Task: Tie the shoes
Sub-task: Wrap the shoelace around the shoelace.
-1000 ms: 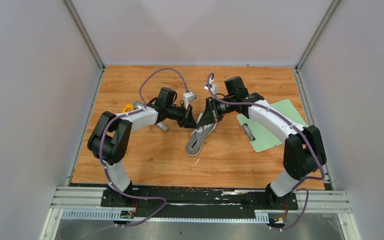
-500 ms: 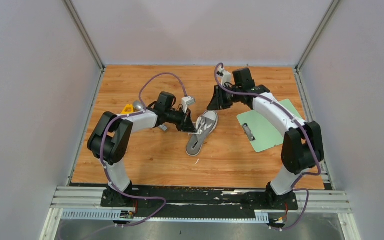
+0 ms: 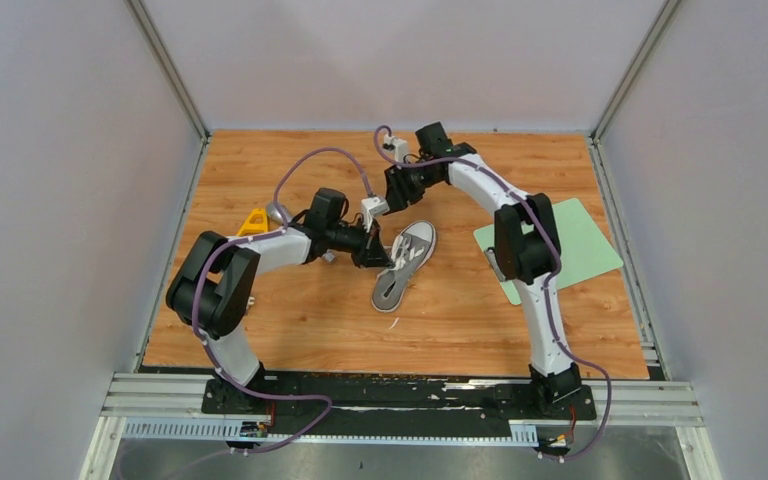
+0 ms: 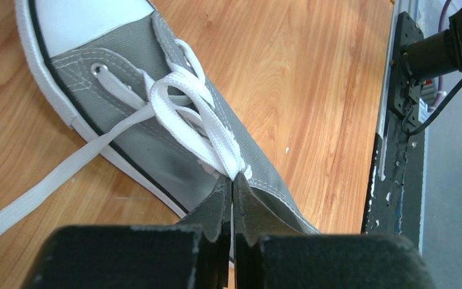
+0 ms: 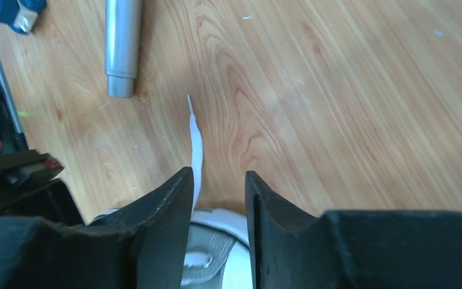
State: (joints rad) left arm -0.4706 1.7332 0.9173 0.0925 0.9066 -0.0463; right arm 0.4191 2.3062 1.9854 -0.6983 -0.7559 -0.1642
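- The grey sneaker (image 3: 405, 265) lies around the middle of the table (image 3: 440, 320), with its heel toward the near edge and its white toe cap toward the far edge.
- The left gripper (image 4: 231, 180) is low at the sneaker's left side. Its fingers are pressed together, pinching the white laces (image 4: 207, 129) where the strands gather over the tongue.
- From the left wrist view the laces cross and bunch above the upper eyelets, but no finished bow shows. At best the first crossing is made, so I judge the task to be at an early-to-middle stage. The loops and the final pull are left to do.
- One loose lace end (image 5: 195, 135) runs off the sneaker's left side and lies flat on the wood, pointing toward a metal tube (image 5: 122, 45) nearer the left edge.
- The right gripper (image 5: 218, 174) hangs just beyond the toe, toward the far edge. Its fingers are spread with nothing between them, and the loose end lies on the wood under the gap.
- A second ago the right gripper was higher up, just beside the left one, with its fingers together. It has since let go, come down, and swung across the toe toward the far edge.
- The left gripper has kept its pinch in the same place, and the sneaker has hardly shifted.
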